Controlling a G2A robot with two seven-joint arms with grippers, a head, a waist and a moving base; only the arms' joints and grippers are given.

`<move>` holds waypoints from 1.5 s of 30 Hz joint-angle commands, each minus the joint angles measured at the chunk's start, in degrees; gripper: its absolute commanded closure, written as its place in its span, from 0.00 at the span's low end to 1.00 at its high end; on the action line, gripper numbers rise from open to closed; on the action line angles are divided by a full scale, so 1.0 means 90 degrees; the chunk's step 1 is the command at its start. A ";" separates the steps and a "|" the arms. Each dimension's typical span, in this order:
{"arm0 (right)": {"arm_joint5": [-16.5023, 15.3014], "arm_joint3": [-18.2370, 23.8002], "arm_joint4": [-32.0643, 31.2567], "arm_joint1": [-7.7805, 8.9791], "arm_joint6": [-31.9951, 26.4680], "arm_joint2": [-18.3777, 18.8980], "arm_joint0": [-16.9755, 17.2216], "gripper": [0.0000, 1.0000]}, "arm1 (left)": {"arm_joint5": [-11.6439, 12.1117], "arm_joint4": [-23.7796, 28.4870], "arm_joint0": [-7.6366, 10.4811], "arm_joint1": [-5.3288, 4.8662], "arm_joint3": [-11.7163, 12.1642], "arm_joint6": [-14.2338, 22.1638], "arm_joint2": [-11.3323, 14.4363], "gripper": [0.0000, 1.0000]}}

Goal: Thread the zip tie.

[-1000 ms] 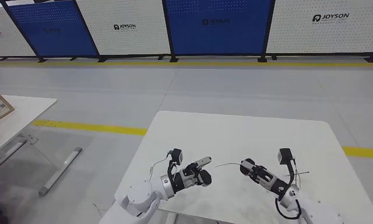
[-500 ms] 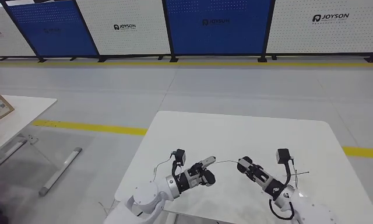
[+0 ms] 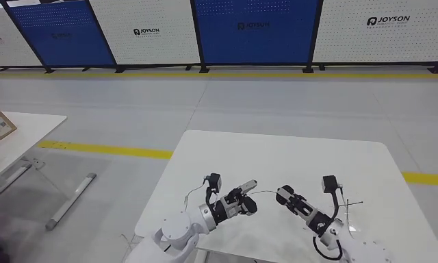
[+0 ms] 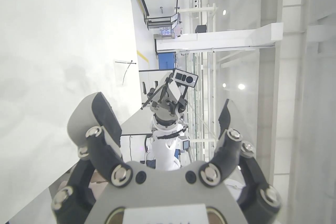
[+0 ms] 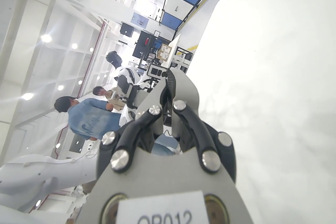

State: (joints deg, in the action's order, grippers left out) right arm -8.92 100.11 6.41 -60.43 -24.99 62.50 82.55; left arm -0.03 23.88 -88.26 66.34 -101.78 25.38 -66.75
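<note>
A thin zip tie (image 3: 264,191) sticks out level from my right gripper (image 3: 280,193), which is shut on it near the table's front edge. Its free tip reaches the finger gap of my left gripper (image 3: 247,194), which faces it with its fingers open. In the left wrist view my open left gripper (image 4: 164,104) frames the right gripper straight ahead, and the zip tie (image 4: 151,97) shows as a dark slanted line. The right wrist view has my right gripper (image 5: 170,74) with fingers pressed together; the tie between them is hidden there.
Spare zip ties (image 3: 349,205) lie crossed on the white table (image 3: 287,153) beyond the right arm, also seen as spare zip ties (image 4: 126,68) in the left wrist view. The table's front edge runs just under both arms. People stand not far behind the arms.
Both arms have drawn closer together. The zip tie's tip, about a gripper's width short of the left gripper a second ago, now reaches its open fingers.
</note>
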 commanded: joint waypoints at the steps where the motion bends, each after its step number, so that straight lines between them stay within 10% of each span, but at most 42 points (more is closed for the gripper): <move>1: 0.0021 -0.0002 -0.0047 -0.0004 -0.0009 -0.0020 -0.0006 1.00 | -0.0027 -0.0015 0.0041 0.0008 0.0029 -0.0062 0.0039 0.00; 13: 0.0021 -0.0002 -0.0047 -0.0004 -0.0009 -0.0020 -0.0006 1.00 | 0.0066 0.0089 0.0106 0.0036 0.0095 -0.0143 0.0160 0.00; 16: 0.0021 -0.0002 -0.0047 -0.0004 -0.0009 -0.0020 -0.0006 1.00 | 0.0395 -0.0088 0.0234 0.0105 0.0297 -0.0778 0.0345 0.00; 32: 0.0021 -0.0002 -0.0047 -0.0004 -0.0009 -0.0020 -0.0006 1.00 | 0.0597 -0.0421 0.0083 0.0030 0.0303 -0.0145 0.0330 0.00; 37: 0.0021 -0.0002 -0.0047 -0.0004 -0.0009 -0.0020 -0.0006 1.00 | 0.0552 -0.0170 0.0058 0.0021 0.0240 -0.0092 0.0278 0.61; 45: 0.0021 -0.0002 -0.0047 -0.0004 -0.0009 -0.0020 -0.0006 1.00 | 0.0455 -0.0257 0.0098 0.0028 0.0228 -0.0213 0.0395 0.71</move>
State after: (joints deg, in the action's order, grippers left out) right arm -8.73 100.09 5.99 -60.46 -25.07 62.33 82.49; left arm 4.25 21.52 -87.49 66.55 -99.86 23.85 -63.34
